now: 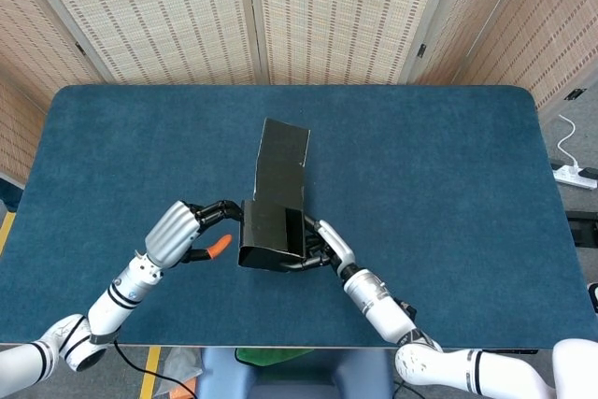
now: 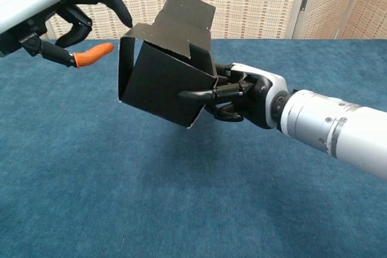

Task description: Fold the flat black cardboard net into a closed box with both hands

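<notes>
- Half-formed black cardboard box (image 1: 272,231) aloft over the middle of the blue table (image 1: 448,165), side flap folded across at 9 o'clock, long lid panel (image 1: 282,163) jutting toward 12 o'clock and not yet closed.
- Biggest likely risk: side flap springing open again, left-hand fingertips only curling over its top edge, no firm pinch visible.
- Likely also: box twisting or sliding out of the single one-sided hold if pushed hard from 9 o'clock.
- Possibly: lid panel creasing off its score line if pressed down before the flap sits square.
- Right hand (image 2: 245,96) at 4 o'clock of the box, gripping its near wall, one finger laid along the outside.
- Left hand (image 1: 182,232) at 9 o'clock, holding nothing, fingers apart and hooked at the flap, orange-tipped finger (image 2: 92,55) clear of the cardboard.
</notes>
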Motion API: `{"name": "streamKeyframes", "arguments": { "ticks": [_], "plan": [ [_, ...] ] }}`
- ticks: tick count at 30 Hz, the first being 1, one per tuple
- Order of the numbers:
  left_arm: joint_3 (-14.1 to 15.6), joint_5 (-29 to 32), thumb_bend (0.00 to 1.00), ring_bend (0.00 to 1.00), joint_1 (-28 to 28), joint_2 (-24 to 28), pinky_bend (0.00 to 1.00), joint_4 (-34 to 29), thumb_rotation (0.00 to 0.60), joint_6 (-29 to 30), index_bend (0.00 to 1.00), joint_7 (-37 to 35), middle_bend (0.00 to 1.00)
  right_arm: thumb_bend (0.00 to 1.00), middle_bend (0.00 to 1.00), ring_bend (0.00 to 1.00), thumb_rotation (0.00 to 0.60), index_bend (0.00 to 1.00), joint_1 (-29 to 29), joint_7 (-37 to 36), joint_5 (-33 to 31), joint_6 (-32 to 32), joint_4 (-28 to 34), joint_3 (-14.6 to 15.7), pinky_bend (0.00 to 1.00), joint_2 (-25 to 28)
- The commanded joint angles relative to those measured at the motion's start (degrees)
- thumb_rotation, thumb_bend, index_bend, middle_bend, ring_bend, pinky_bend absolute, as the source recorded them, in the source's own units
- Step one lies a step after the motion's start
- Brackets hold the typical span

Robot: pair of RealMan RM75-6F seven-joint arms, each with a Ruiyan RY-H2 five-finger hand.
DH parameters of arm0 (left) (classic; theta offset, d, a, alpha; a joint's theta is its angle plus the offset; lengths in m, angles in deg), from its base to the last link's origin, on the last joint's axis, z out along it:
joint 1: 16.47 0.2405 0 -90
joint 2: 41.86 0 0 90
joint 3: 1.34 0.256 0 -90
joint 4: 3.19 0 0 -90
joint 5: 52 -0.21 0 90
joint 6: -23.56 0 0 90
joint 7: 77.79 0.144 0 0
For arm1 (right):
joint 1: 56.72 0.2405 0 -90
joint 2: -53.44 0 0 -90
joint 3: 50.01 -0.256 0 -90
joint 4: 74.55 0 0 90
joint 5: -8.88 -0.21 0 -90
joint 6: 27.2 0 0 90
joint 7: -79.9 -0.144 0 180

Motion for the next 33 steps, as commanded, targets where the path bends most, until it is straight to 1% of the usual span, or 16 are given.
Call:
{"name": "streamKeyframes", "arguments": {
  "ticks": [1,8,14,19,25,33],
  "plan": [
    [0.5,-1.6,0.41,0.87,-0.9,0.3,0.86,1.6,0.6,0.4,0.39,1.7,0.41,0.21,0.56,0.75,0.6,0.53,0.6,0.9,0.2,-0.2,-0.7,0.5,1.0,-0.3],
    [2.1,-4.2,0.42,0.86,-2.6,-0.2,0.86,5.0,0.6,0.7,0.37,4.2,0.39,0.21,0.56,0.75,0.6,0.53,2.0,3.2,0.0,-0.5,-2.7,1.5,1.0,-1.4],
    [3.7,-6.3,0.41,0.86,-4.0,-0.7,0.85,8.3,0.6,0.2,0.37,6.1,0.39,0.21,0.56,0.75,0.6,0.53,3.2,5.6,0.2,-1.0,-4.4,2.1,1.0,-2.3],
    [5.4,-7.3,0.41,0.86,-5.0,-1.5,0.85,10.8,0.6,-0.5,0.39,6.0,0.39,0.21,0.56,0.75,0.6,0.53,3.9,7.2,1.4,-1.8,-6.5,3.1,1.0,-3.5],
    [7.1,-8.1,0.41,0.86,-5.6,-4.4,0.85,15.6,0.6,0.0,0.41,4.8,0.41,0.21,0.56,0.75,0.6,0.53,4.6,7.6,1.9,-2.3,-9.7,3.7,1.0,-5.6],
    [9.0,-8.4,0.41,0.86,-6.4,-8.6,0.85,22.5,0.6,-0.1,0.41,3.1,0.42,0.21,0.56,0.75,0.6,0.53,5.7,8.1,2.9,-2.6,-14.9,4.3,1.0,-8.5]
  ]
}}
